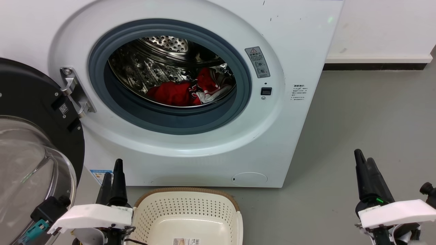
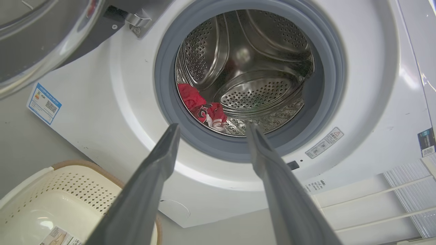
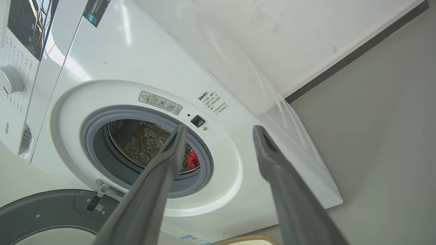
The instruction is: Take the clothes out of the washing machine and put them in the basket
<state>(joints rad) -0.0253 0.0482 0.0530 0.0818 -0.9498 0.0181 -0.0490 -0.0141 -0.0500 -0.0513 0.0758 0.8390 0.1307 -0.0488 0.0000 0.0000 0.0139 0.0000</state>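
The white washing machine (image 1: 190,149) stands open, its glass door (image 1: 30,163) swung out to the left. Inside the steel drum lie the clothes: a plain red garment (image 1: 170,93) and, to its right, a red one with white trim (image 1: 209,86); the clothes (image 2: 202,107) show in the left wrist view too, and a red patch (image 3: 193,159) in the right wrist view. The cream basket (image 1: 187,217) sits on the floor below the porthole. My left gripper (image 1: 112,177) is open beside the basket's left rim. My right gripper (image 1: 366,163) is open, low at the right, holding nothing.
Grey floor (image 1: 368,115) stretches right of the machine to a white wall with a dark skirting (image 1: 374,66). The open door crowds the left side close to my left arm.
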